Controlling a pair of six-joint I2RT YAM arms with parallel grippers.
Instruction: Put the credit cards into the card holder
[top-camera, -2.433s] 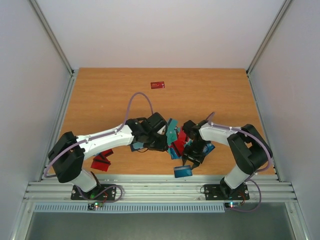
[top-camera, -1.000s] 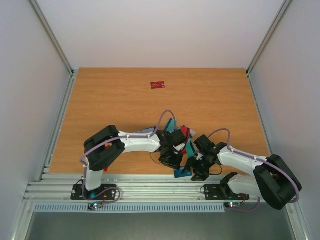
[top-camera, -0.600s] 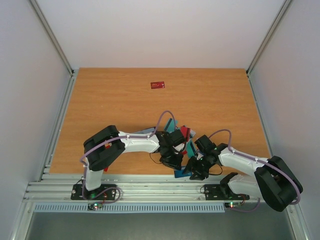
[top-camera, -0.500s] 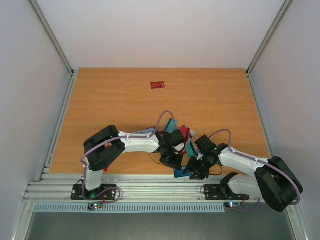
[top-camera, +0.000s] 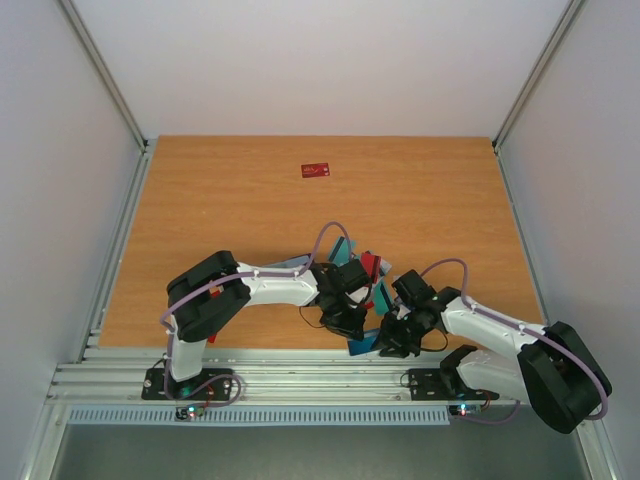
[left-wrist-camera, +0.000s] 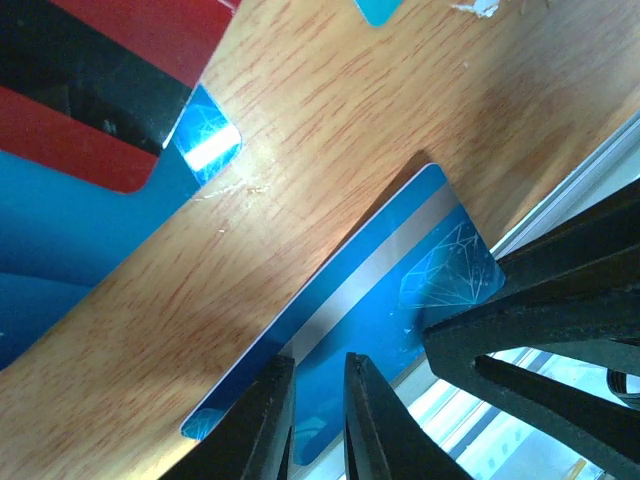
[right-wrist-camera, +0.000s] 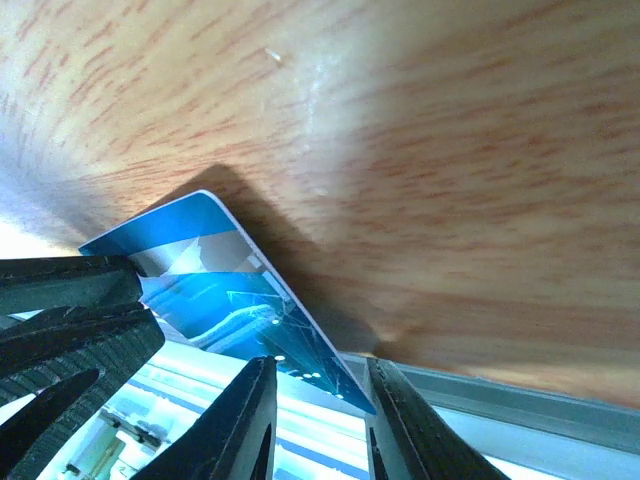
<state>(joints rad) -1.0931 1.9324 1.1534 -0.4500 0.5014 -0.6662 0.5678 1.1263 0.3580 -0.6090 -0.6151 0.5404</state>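
Glossy thin plastic, so the blue card (left-wrist-camera: 390, 290) should be light, stiff and slippery; best taken by an edge. It sits tilted on the table (top-camera: 250, 190) at the near rim, both grippers' jaws slightly spread straddling its edges, not pinching. Red card (top-camera: 316, 170) sits far beyond; its print is unreadable.

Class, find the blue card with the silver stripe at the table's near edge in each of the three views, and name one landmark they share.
Top external: the blue striped card lies bottom centre, between both tools.
Left wrist: it fills the lower middle, the left tool at its near edge.
Right wrist: lower left, the right tool at its corner.
Shared landmark: the table's metal edge rail.
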